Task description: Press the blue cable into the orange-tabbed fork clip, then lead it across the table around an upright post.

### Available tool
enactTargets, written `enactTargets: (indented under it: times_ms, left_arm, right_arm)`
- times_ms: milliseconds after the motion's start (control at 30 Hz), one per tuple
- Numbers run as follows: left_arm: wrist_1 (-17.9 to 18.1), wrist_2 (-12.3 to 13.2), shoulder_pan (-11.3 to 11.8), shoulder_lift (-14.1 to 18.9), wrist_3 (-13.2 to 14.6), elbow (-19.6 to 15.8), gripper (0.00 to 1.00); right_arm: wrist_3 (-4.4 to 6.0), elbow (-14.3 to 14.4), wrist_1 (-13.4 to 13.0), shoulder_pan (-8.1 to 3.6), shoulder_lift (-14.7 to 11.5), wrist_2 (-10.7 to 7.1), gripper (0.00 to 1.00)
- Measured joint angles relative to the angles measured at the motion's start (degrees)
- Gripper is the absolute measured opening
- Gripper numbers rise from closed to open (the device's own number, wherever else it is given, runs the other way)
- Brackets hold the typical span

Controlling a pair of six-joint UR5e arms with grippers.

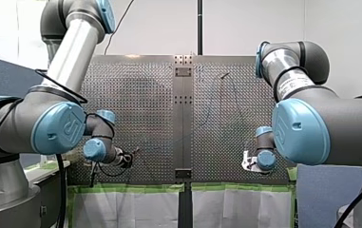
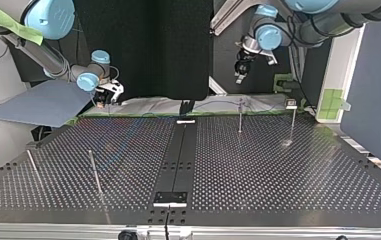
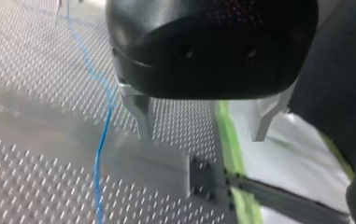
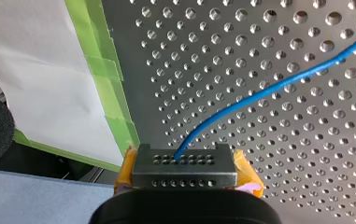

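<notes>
Pinching the blue cable (image 4: 269, 88) between yellow pads (image 4: 246, 171), my right claw (image 4: 185, 161), my left claw (image 3: 202, 135) spread wide beside it.

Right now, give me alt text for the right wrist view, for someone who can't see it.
A blue cable runs from my right gripper, shut on it, out across the perforated table. Beside the gripper, green tape edges the table, with a white sheet beyond it.
</notes>
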Motion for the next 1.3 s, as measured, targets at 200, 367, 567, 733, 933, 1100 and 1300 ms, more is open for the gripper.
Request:
enactTargets:
  times_ms: [200,367,567,733,933,1100,1300]
  left_arm:
    - [3.0,-1.2,-2.8,0.0,-1.6,-3.0,0.98]
    - [5.5,-3.6,-5.3,0.0,-4.1,-5.5,0.98]
    - [8.4,-6.5,-8.2,0.0,-7.0,-8.4,0.98]
    - [11.0,-9.0,-10.8,0.1,-9.5,-10.7,0.98]
    - [13.8,-11.9,-13.7,0.0,-12.4,-9.4,0.98]
    - [16.3,-14.4,-16.1,0.0,-14.8,-7.0,0.98]
    - [19.3,-17.4,-19.1,0.0,-17.9,-4.0,0.98]
  right_arm:
    - [0.0,0.0,0.0,0.07,0.0,-0.01,0.0]
    - [-0.03,0.0,0.0,0.08,0.0,0.0,0.0]
    - [-0.08,0.0,0.0,0.13,0.0,0.0,0.0]
    - [-0.14,0.0,-0.1,0.16,0.0,0.0,0.0]
    - [-0.17,0.0,-0.1,0.23,0.0,0.0,0.0]
    - [-0.18,0.0,-0.1,0.25,0.0,0.0,0.0]
    - [-0.18,0.0,0.0,0.32,0.0,0.0,0.0]
